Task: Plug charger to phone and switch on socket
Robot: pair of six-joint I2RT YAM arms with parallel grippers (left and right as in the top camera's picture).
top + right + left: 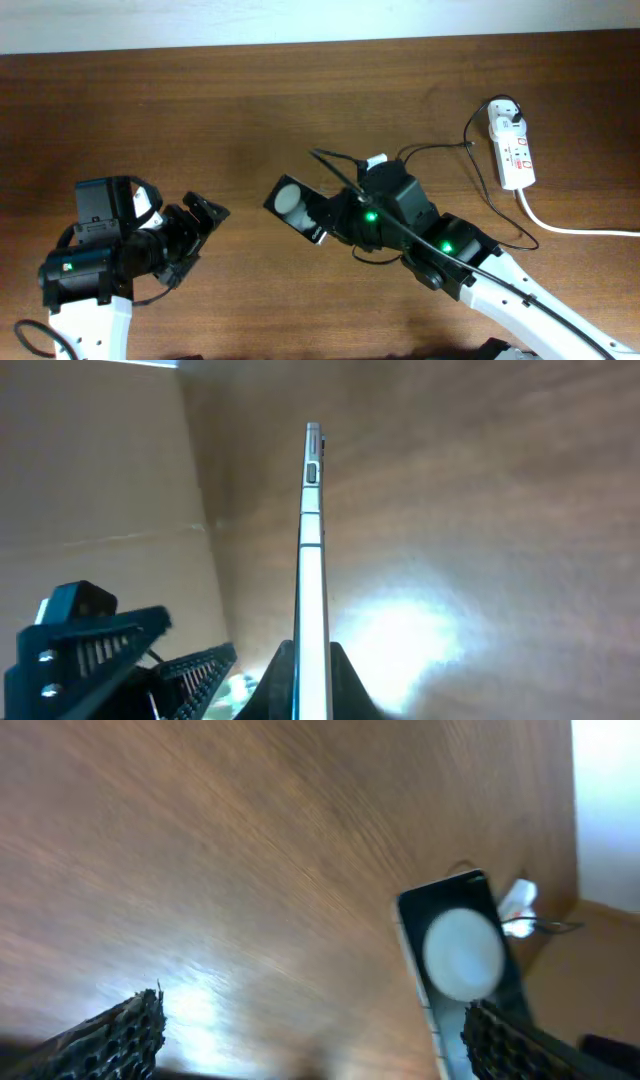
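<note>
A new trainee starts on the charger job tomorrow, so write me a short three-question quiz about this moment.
1. True or false: the left gripper is open, with nothing between its fingers.
2. In the overhead view, the power strip lies: A) at the far right of the table, B) between the two grippers, C) at the near left corner.
3. Fill in: the right gripper is shut on the ____, seen edge-on in the right wrist view.
Key: 1 true; 2 A; 3 phone.
</note>
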